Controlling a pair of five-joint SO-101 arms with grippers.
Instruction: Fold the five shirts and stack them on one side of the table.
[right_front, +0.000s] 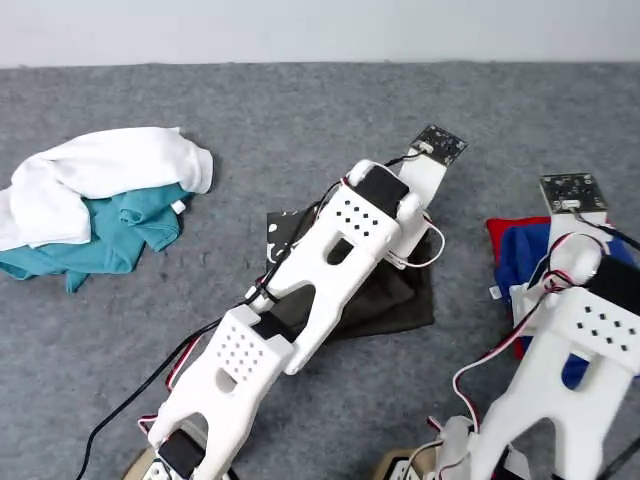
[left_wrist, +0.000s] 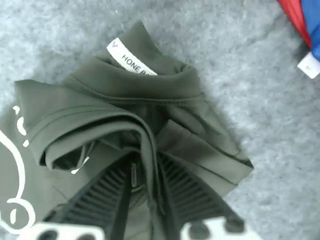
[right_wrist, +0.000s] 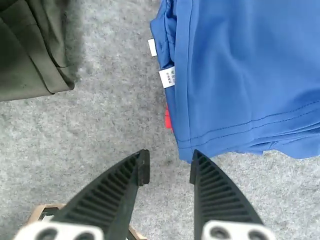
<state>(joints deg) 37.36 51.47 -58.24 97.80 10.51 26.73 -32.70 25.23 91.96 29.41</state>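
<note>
Grippers first: right gripper (right_wrist: 168, 167) points down at the grey table (right_wrist: 100, 115), just off the blue shirt, fingers partly apart and holding nothing. Left arm stretches low across the dark shirt, left gripper (left_wrist: 145, 165) pinched tight on a raised fold. Just beside it, blue shirt (right_wrist: 240, 75) lies on red shirt (right_front: 503, 230). Well off its far side, white shirt (right_front: 100, 175) heaps over teal shirt (right_front: 110, 235).

Mid-table, dark shirt (left_wrist: 150, 100) bunched — blue shirt (right_wrist: 240, 75) atop red shirt (right_front: 505, 232); white shirt (right_front: 90, 180) over teal shirt (right_front: 110, 235), crumpled.
</note>
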